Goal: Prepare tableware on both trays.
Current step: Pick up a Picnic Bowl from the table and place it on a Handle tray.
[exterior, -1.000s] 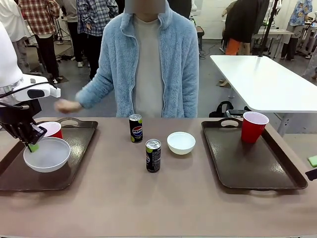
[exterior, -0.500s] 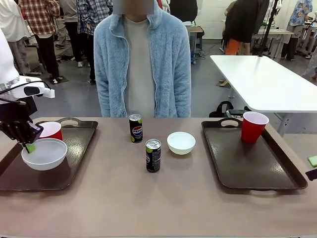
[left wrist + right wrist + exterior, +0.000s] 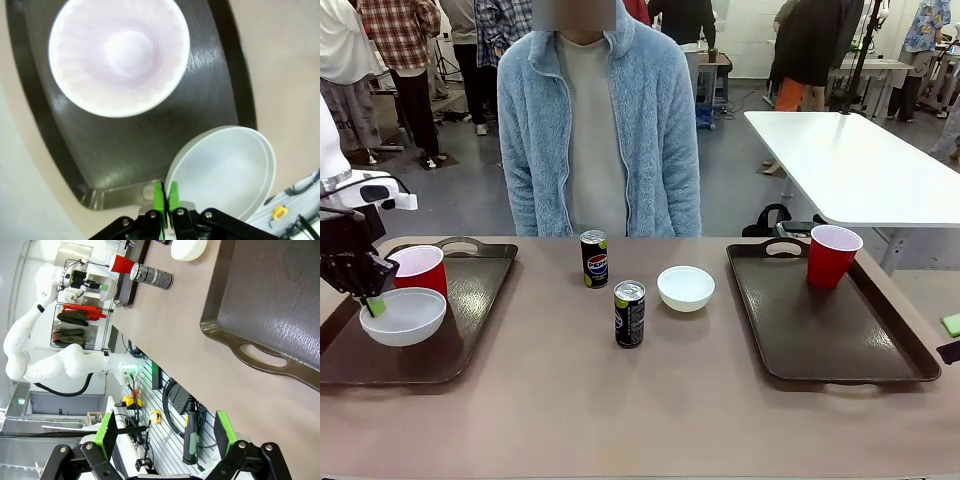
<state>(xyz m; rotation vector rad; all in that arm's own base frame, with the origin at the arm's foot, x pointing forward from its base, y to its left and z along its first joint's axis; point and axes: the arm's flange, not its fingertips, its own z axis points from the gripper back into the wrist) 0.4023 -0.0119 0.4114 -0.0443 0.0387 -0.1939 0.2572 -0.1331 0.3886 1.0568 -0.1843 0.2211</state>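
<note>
A shallow round white plastic bowl (image 3: pixel 405 316) is gripped at its rim by the left claw (image 3: pixel 372 300), whose green pads are pinched shut on the thin edge. The bowl is held over the dark brown rectangular plastic tray (image 3: pixel 470 300) lying at the left edge of the counter (image 3: pixel 620 410); whether it touches the tray cannot be told. A red plastic cup with a white inside (image 3: pixel 420 270) stands upright on that tray, just behind the bowl.

Near the middle of the counter two small dark drink cans are seen upright, one (image 3: pixel 594 258) towards the far edge and the other (image 3: pixel 629 313) nearer. A second white bowl (image 3: pixel 686 287) is set on the bare counter just right of them.

A matching brown tray (image 3: pixel 830 330) lies towards the right edge, with a second red cup (image 3: pixel 833 256) in its far corner. The right claw (image 3: pixel 165 427) is held wide open and empty, off the counter's edge beside that tray's handle.
</note>
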